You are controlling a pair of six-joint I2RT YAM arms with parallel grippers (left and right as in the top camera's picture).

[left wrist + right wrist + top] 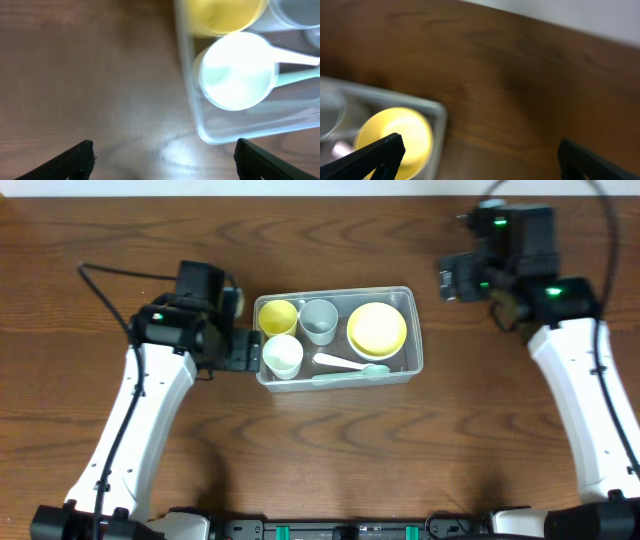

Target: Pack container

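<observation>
A yellow bowl sits in the container corner on a wooden table, beyond the right gripper and its wide-spread fingers.

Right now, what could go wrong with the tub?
1. The open left gripper is well above the tub's left wall, but coming down against it might shove the tub sideways.
2. The white cup stands just inside that wall, and a bump there could tip it over.
</observation>
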